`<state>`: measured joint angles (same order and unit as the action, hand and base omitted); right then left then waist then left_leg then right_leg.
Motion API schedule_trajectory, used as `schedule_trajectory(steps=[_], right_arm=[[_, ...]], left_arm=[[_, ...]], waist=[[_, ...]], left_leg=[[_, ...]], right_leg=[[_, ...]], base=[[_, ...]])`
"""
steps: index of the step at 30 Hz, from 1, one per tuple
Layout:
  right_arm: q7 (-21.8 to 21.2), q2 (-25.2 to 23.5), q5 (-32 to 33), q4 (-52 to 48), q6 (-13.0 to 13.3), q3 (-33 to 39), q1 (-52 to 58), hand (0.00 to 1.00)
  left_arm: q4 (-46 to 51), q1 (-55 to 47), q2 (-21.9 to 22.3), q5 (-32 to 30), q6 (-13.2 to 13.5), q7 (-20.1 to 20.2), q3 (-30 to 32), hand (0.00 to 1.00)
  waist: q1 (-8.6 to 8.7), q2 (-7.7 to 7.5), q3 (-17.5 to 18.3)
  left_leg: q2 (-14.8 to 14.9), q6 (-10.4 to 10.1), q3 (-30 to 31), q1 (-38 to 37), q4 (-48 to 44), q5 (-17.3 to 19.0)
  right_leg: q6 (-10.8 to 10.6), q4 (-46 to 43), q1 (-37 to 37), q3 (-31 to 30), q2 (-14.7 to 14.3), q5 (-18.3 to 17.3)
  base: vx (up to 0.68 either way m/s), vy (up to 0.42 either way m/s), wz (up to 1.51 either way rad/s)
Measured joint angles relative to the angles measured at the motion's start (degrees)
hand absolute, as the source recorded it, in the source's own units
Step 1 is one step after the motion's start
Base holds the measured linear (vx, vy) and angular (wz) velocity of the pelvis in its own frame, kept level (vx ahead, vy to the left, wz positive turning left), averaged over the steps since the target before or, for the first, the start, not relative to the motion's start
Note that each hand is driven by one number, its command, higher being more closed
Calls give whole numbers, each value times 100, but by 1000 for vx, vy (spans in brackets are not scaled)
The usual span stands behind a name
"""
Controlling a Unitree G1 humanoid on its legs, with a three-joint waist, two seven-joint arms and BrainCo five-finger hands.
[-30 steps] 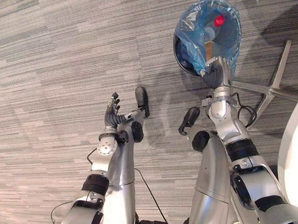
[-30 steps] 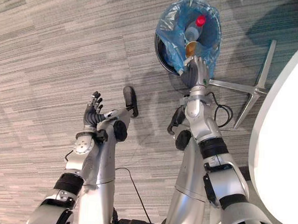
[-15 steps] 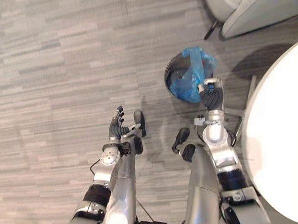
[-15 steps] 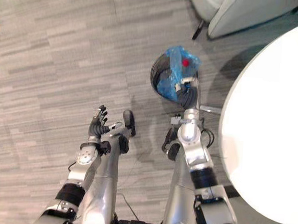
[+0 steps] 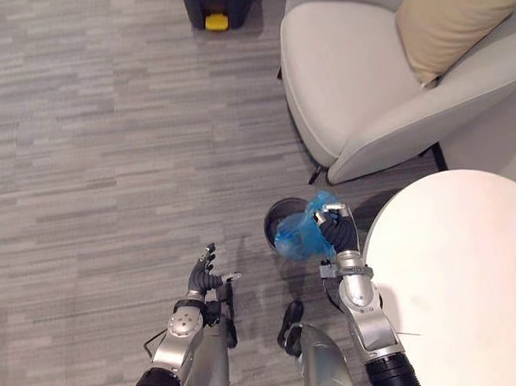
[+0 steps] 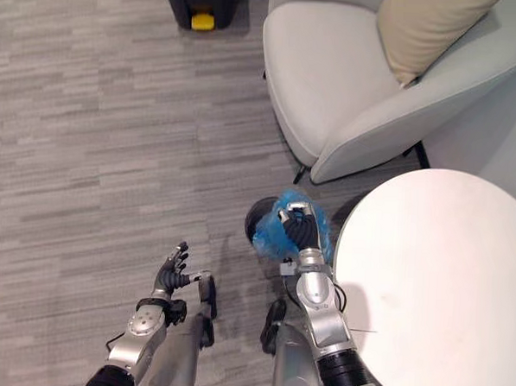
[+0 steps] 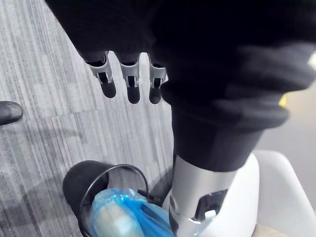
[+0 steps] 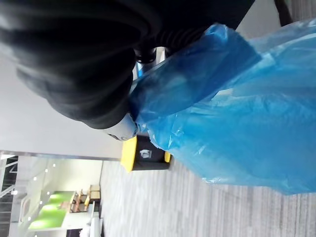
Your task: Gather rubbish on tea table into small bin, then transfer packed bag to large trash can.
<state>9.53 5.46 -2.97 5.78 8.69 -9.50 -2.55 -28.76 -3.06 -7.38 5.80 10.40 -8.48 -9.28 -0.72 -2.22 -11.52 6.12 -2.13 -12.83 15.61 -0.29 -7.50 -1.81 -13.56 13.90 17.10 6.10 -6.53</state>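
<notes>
— Grey carpet floor [image 5: 87, 149], a white round table [image 5: 461, 273], an armchair [image 5: 351, 68]. Where's the rubbish?
— In the blue bag [image 5: 297, 236] over the small bin [image 5: 276, 218]. The right hand [image 5: 335, 236] reaches forward, fingers curled round the bag's top.
— And the left hand [image 5: 203, 277]?
— Low, fingers loose, holding nothing. Its wrist view shows the bin's rim. The right wrist view shows a black and yellow can [image 8: 150, 154] far off.

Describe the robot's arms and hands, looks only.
Both arms are silver-grey rounded segments with black bands near the joints. The left hand and right hand wear dark ribbed covers over back and wrist; the left's silver fingers end in dark tips.
</notes>
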Motion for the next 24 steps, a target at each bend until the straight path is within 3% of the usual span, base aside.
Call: schedule_trajectory(steps=[7,18,24], right_arm=[[-350,-13,201,0,1,81,367,100],[-769,11,828,-41,1,165,495,100],[-1003,300,1479,-88,5,58,488,100]], left_arm=[[296,-422,-4,-14,3,130,11,0],[1325,-868,-10,-15,12,353,-37,0],[1978,-751,-196,-155,152,360,-457,0]], waist=[[3,169,517],[-1,251,605],[3,291,783]], left_leg=[[-81,-30,20,-734,565,-115],[-90,-91,128,-984,621,-46],[-23,-60,103,-1038,620,-71]], right_leg=[[-71,583,-717,3,-118,151],[-113,796,-995,-142,-143,252],[-64,936,-1098,-214,-199,363]], base=[[71,23,-3],[-29,19,-3],[27,-1,-6]])
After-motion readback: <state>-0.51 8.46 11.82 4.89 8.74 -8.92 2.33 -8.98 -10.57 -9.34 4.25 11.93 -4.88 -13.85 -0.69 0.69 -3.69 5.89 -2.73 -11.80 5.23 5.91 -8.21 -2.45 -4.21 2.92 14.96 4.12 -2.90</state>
